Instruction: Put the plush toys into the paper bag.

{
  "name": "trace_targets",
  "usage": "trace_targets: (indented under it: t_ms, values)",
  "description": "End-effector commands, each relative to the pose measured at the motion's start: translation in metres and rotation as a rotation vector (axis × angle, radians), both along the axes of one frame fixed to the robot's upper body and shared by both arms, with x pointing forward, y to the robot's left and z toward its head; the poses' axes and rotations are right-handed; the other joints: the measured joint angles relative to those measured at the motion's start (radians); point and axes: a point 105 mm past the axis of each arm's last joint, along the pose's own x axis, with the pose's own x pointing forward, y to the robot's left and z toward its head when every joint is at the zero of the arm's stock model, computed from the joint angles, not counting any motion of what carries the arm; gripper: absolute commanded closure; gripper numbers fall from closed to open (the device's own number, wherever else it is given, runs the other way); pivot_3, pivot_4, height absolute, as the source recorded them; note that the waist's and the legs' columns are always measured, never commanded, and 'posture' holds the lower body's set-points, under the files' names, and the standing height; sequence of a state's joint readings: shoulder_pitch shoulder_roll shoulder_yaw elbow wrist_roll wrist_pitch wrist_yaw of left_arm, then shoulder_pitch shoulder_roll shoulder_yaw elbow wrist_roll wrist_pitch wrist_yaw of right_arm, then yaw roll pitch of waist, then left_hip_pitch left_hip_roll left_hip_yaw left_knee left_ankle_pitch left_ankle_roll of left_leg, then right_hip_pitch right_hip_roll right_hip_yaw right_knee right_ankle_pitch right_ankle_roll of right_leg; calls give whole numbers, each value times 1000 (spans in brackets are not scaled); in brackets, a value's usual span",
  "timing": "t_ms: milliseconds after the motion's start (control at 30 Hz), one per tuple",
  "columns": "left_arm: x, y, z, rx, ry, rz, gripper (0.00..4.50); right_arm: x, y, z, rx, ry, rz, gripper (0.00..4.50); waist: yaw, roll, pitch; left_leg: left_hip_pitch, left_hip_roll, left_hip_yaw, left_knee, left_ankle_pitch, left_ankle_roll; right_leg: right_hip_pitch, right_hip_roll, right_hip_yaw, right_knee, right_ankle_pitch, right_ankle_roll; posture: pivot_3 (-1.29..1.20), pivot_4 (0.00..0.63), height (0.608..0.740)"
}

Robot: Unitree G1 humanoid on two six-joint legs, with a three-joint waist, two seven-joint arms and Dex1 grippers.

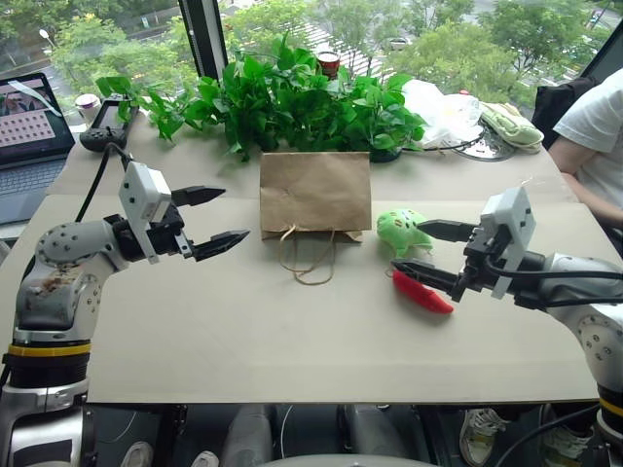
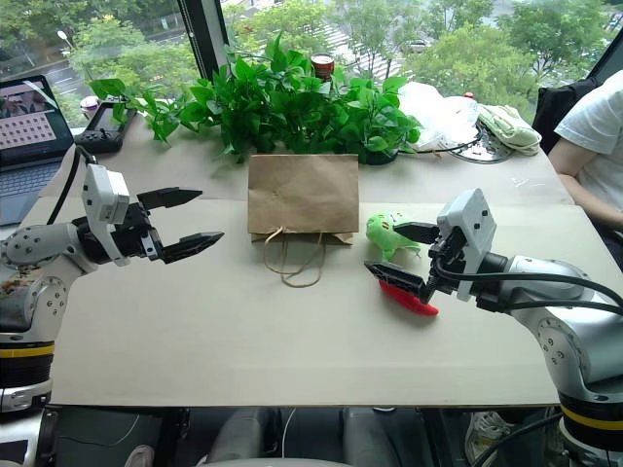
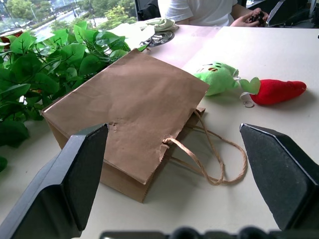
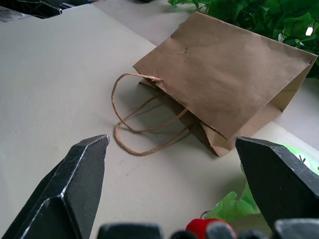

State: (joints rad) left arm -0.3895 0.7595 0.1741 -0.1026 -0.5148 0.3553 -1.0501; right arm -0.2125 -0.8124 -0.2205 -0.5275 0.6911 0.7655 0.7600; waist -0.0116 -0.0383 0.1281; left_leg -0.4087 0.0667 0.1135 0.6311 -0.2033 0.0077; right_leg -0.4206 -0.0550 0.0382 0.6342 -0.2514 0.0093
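Both silver-grey arms are raised over the beige bench, bent inward from either side. The left claw of two black fingers points roughly level toward the bench's middle, its fingers spread wide with nothing between them. The right claw faces it from the opposite side, tipped slightly downward, fingers likewise parted and empty, above the bench.

Looks like an office or lab workspace: pale tabletop set against a large window over treetops and a road, open laptop, handheld controller, leafy potted plants, seated person alongside.
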Motion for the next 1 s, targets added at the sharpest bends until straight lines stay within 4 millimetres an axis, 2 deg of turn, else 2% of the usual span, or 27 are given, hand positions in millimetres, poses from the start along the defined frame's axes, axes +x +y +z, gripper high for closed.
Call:
trace_targets:
  t_ms: [33,233,367,500,733,900,1000]
  values:
    - [1,0,12,-20,-33,-5,0,-1,1,10,5,-58,8,36,0,0,0,0,0,0,0,0,0,0,0,0,0,0,0,0,150,740]
    - [13,6,5,-8,-54,-4,0,-2,1,9,-1,-53,9,36,0,0,0,0,0,0,1,0,0,0,0,0,1,0,0,0,150,740]
    - [23,5,-14,120,-116,-41,0,-3,2,9,-5,-50,17,36,1,0,0,0,0,2,1,0,0,0,0,-1,1,0,0,0,150,740]
    - [37,2,-33,332,-249,-90,0,-3,1,9,-11,-52,11,36,4,0,0,-1,-1,3,2,0,0,0,0,-1,1,0,0,0,150,740]
    - [64,-35,-40,425,-458,-169,0,-5,5,11,-10,-64,3,36,23,0,0,-6,-1,2,7,-2,4,0,0,-3,2,0,0,0,150,740]
    - [76,-61,-50,465,-514,-186,0,-7,9,11,-4,-75,-9,36,24,0,0,-8,-1,1,12,-4,7,0,0,-4,1,1,2,0,150,740]
    - [79,-79,-46,406,-527,-194,0,-8,10,10,-3,-77,-15,36,23,0,0,-8,-1,1,12,-5,8,0,0,-3,1,1,2,0,150,740]
